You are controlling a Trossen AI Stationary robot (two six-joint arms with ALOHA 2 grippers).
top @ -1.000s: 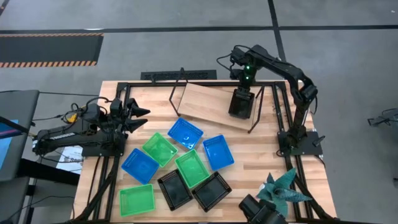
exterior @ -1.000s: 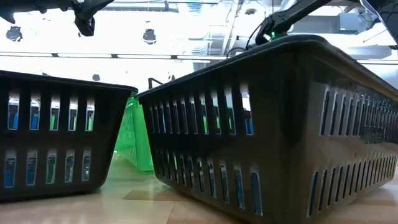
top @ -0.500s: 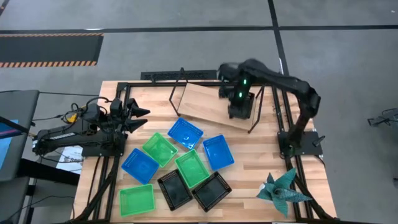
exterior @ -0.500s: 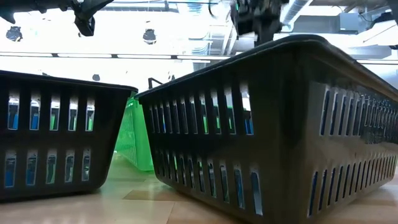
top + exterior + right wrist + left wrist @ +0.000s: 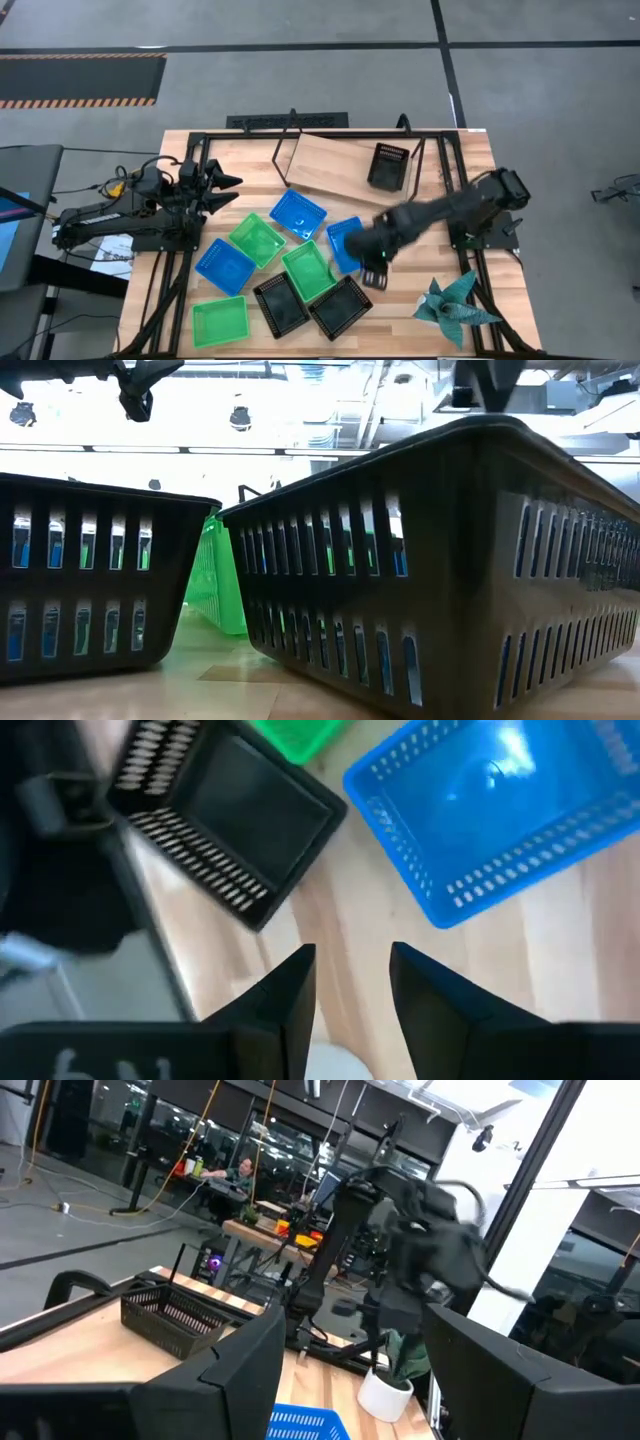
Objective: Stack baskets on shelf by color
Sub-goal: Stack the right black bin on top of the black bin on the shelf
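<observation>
One of nine baskets shelved; eight were left on the table.

Left gripper (image 5: 222, 190) sat parked at the table's left edge, fingers spread but empty. Across the middle lay three green baskets (image 5: 257, 239), three blue baskets (image 5: 298, 213) and two black baskets (image 5: 340, 306), jumbled and touching, so picking one would likely nudge its neighbours. The shelf (image 5: 330, 167) sat skewed at the back, one black basket (image 5: 388, 166) on its right end. Right gripper (image 5: 373, 272) hovered beside the rightmost blue basket (image 5: 500, 810), fingers narrowly parted, holding nothing. A teal paper plant (image 5: 452, 300) stood at the front right corner, near that arm's path.
</observation>
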